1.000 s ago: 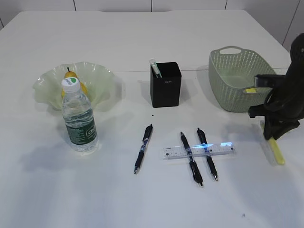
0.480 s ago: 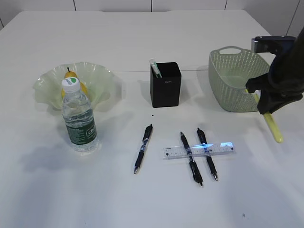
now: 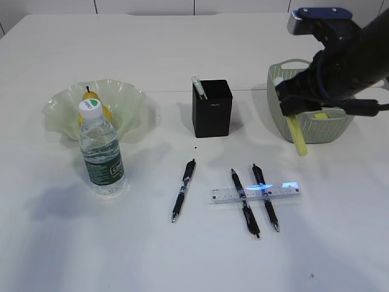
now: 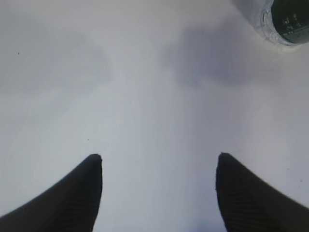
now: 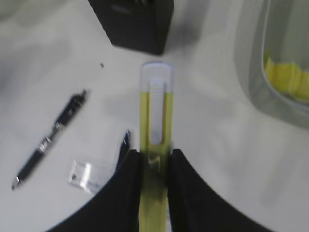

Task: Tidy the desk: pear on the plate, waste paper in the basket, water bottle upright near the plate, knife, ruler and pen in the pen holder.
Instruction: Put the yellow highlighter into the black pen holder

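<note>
i've lifted the knife [image 5: 154,140] off the table's right edge; my right claw [image 3: 290,109], closed on it, now carries it past the basket [image 3: 304,131] toward the pen holder [image 3: 212,109]. left claw [image 4: 158,162] hangs open, empty.

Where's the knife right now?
Exterior view, right side: the yellow knife hangs in the right gripper, off the desk, just in front of the basket and right of the pen holder.

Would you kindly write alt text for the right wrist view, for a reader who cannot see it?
The right claw grips a yellow knife above the white desk, its tip pointing toward the black pen holder. A pen and part of the ruler lie at left; the basket, with yellow paper inside, is at right.
</note>
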Motion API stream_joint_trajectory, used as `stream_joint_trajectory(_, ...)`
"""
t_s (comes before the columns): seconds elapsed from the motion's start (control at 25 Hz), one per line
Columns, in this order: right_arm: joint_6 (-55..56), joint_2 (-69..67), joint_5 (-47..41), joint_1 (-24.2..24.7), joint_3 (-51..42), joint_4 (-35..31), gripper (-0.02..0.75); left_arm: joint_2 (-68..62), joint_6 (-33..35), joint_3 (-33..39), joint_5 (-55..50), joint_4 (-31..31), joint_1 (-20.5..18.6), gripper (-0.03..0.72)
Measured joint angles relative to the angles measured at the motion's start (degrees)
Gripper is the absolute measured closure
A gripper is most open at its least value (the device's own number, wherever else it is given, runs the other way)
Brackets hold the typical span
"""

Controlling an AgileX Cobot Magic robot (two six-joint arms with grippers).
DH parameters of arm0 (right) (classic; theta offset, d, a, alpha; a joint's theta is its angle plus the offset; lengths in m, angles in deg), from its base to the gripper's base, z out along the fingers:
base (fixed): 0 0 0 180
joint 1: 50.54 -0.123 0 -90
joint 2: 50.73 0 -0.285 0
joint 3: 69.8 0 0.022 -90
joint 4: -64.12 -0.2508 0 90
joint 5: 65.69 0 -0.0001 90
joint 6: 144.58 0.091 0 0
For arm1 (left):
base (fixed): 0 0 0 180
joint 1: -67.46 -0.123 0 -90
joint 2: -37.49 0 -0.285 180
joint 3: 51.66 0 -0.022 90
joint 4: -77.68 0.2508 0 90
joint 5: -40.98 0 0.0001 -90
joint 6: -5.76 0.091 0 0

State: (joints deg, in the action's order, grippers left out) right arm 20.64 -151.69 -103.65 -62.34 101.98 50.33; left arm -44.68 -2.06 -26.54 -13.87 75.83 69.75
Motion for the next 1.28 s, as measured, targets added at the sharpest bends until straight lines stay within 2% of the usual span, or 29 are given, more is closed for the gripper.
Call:
stream_joint_trajectory(0.24, -18.0, -3.1, 14.5, -0.5, 0.0, -18.9, 0.617, 0.0, 0.0, 0.0, 0.0, 0.0, 0.0, 0.171)
stream_joint_trajectory(0.36, -28.7, -6.4, 17.5, -0.5, 1.1, -27.7, 0.617, 0.0, 0.0, 0.0, 0.0, 0.0, 0.0, 0.171)
stream_joint_trajectory(0.8, -63.2, -17.8, 19.6, -0.5, 13.6, -58.8, 0.617, 0.0, 0.0, 0.0, -0.1, 0.0, 0.0, 0.171)
stream_joint_trajectory(1.08, -89.2, -23.7, 17.0, -0.5, 17.7, -82.7, 0.617, 0.0, 0.0, 0.0, -0.1, 0.0, 0.0, 0.171)
stream_joint_trajectory(1.16, -94.5, -25.1, 16.2, -0.5, 18.1, -86.0, 0.617, 0.0, 0.0, 0.0, -0.1, 0.0, 0.0, 0.171)
stream_joint_trajectory(1.28, -97.8, -26.5, 15.9, -0.5, 18.2, -87.2, 0.617, 0.0, 0.0, 0.0, -0.1, 0.0, 0.0, 0.171)
